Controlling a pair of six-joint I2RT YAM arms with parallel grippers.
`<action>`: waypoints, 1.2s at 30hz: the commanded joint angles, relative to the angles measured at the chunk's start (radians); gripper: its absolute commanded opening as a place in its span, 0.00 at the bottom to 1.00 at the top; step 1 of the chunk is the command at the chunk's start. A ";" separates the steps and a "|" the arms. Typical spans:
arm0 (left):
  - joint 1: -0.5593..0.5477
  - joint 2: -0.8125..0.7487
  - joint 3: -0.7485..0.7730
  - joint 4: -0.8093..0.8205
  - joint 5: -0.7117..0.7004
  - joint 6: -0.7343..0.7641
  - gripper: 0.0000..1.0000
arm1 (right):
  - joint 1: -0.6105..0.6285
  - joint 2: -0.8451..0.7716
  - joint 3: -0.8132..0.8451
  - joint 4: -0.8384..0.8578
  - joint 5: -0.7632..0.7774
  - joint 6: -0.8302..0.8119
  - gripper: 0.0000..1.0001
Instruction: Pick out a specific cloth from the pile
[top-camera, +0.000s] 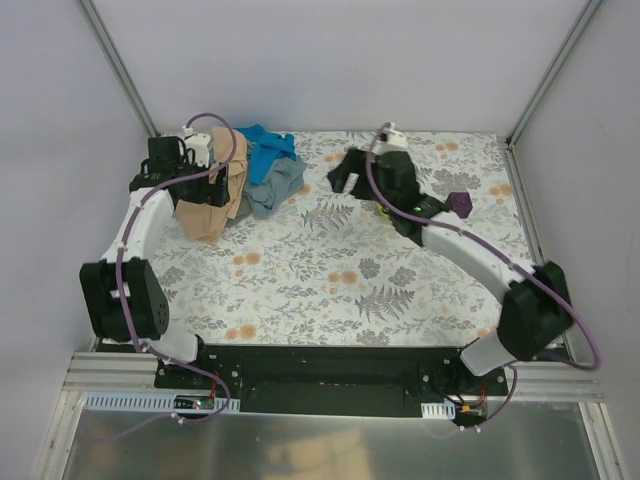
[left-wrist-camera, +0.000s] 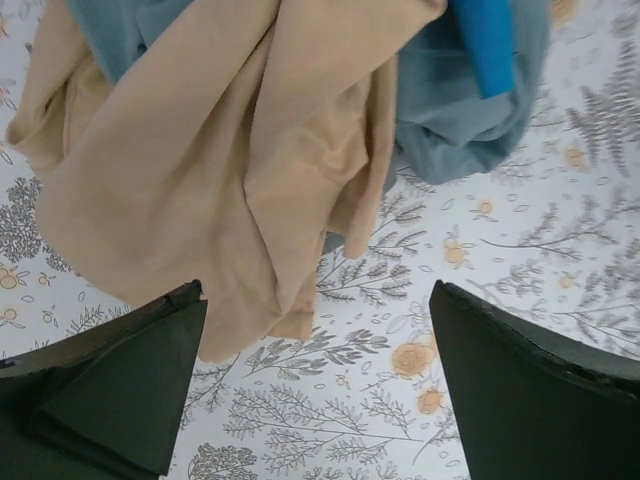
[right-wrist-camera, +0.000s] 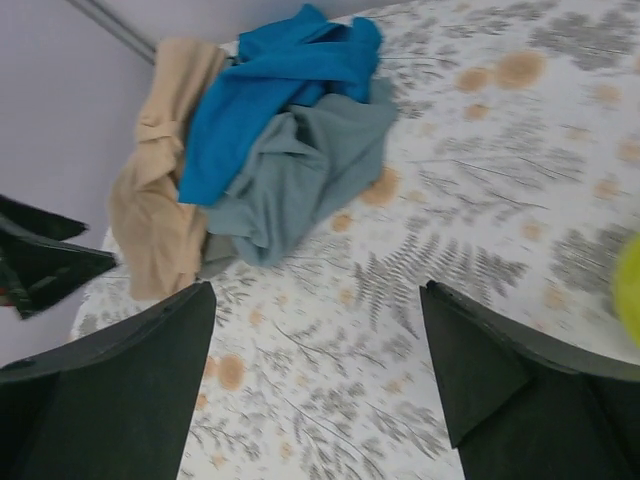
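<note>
Pile of soft cloths (top-camera: 245, 175), tan, bright blue and blue-grey, lies on the fern-printed counter (top-camera: 350, 270) directly ahead of my left pincer (left-wrist-camera: 315, 300). That pincer is spread wide and empty, with the tan cloth (left-wrist-camera: 220, 180) hanging just beside one finger. My right pincer (right-wrist-camera: 315, 295), likewise released, faces the pile from well apart.

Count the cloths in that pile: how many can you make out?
3 for sure: tan cloth on the left, bright blue cloth on top, far side, blue-grey cloth on the right. A greyer scrap under the tan one may be a fourth.
</note>
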 joint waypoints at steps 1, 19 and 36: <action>-0.040 0.176 0.132 -0.112 -0.241 0.041 1.00 | 0.099 0.300 0.307 -0.065 -0.044 0.066 0.90; -0.022 0.441 0.371 -0.110 -0.318 0.069 0.40 | 0.162 1.107 1.180 -0.228 -0.125 0.259 0.09; 0.016 0.434 0.376 -0.110 -0.302 0.057 0.00 | 0.013 0.992 1.349 0.028 0.129 0.161 0.00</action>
